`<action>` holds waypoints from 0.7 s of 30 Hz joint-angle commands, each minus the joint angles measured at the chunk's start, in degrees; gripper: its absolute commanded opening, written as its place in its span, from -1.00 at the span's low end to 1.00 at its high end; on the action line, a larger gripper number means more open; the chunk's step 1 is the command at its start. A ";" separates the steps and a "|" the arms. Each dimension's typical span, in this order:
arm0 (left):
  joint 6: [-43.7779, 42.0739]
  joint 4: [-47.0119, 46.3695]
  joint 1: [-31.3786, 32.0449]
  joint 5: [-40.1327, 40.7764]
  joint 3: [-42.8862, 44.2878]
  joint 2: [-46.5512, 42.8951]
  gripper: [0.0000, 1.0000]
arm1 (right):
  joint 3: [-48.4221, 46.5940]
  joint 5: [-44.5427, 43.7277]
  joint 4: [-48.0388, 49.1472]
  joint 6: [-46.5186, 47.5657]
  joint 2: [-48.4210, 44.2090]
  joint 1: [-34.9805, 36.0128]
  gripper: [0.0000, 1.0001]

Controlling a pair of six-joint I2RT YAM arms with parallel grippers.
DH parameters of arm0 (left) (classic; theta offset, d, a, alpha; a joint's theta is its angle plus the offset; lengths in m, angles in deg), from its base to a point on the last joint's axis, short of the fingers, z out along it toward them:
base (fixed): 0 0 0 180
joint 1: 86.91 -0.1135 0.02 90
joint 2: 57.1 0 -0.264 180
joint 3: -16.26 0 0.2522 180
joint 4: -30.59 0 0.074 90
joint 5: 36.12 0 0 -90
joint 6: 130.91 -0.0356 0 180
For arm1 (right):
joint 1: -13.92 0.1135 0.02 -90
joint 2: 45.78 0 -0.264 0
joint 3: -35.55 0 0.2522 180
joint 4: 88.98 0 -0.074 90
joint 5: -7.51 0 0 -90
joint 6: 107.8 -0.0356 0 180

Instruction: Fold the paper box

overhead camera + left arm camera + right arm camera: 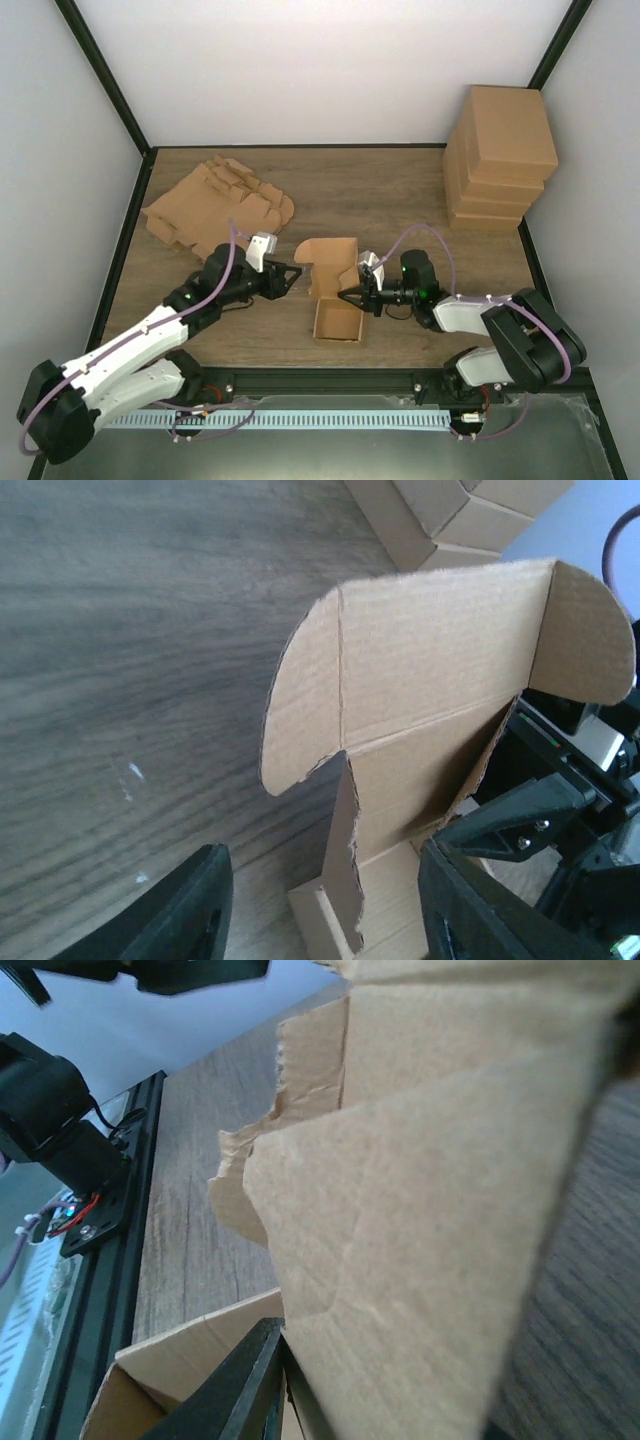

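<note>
The half-folded brown paper box (pixel 335 285) stands mid-table with its lid up. My left gripper (pixel 291 278) is open at the box's left side. In the left wrist view the box (pixel 430 670) shows its upright lid and rounded ear flaps, and a loose side wall stands between my left gripper's (pixel 330 915) spread fingers (pixel 190 910). My right gripper (pixel 356 296) is at the box's right wall, part open around a side flap. That flap (pixel 430 1210) fills the right wrist view, with one finger (pixel 240 1390) against it and the other hidden behind the cardboard.
A pile of flat cardboard blanks (pixel 215 205) lies at the back left. A stack of folded boxes (pixel 500 155) stands at the back right and also shows in the left wrist view (pixel 450 515). White walls enclose the table (pixel 400 190).
</note>
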 commanded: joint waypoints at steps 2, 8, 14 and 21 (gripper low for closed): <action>-4.54 13.58 -1.37 5.79 10.32 -3.48 0.21 | 1.37 -4.39 6.76 4.76 -3.26 1.97 -0.55; -15.67 25.46 -2.13 0.53 29.53 8.10 0.59 | 1.65 -5.38 6.56 6.96 -4.28 3.82 -0.54; -35.43 31.26 -2.17 -7.00 39.05 15.29 0.66 | 1.03 -6.57 5.11 8.33 -3.99 4.86 -0.55; -51.96 28.70 -2.17 -14.60 34.07 16.07 0.70 | 0.65 -6.00 4.99 8.67 -3.53 5.17 -0.55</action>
